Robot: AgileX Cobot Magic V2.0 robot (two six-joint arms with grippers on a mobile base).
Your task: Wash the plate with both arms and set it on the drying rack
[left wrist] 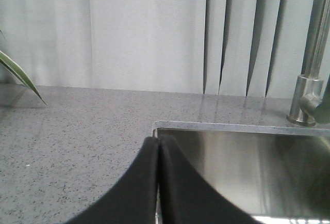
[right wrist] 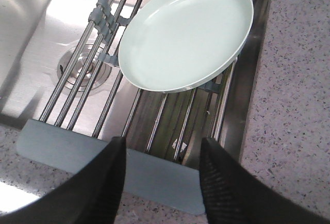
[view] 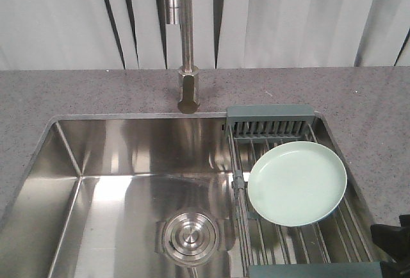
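The pale mint-green plate [view: 298, 182] [right wrist: 186, 32] lies face up on the wire bars of the drying rack [view: 272, 126] [right wrist: 108, 159], which spans the right end of the steel sink [view: 122, 163]. My right gripper [right wrist: 161, 144] hovers open above the rack's near plastic end, short of the plate, with nothing between its fingers; a corner of that arm shows at the lower right of the front view [view: 394, 236]. My left gripper [left wrist: 158, 141] is shut and empty, pointing toward the sink's far left corner.
A steel tap [view: 187, 41] rises behind the sink, also visible in the left wrist view [left wrist: 309, 74]. The round drain [view: 189, 237] sits in the sink floor. Grey speckled counter [view: 371, 98] surrounds the sink. A plant leaf [left wrist: 18, 74] shows at the left.
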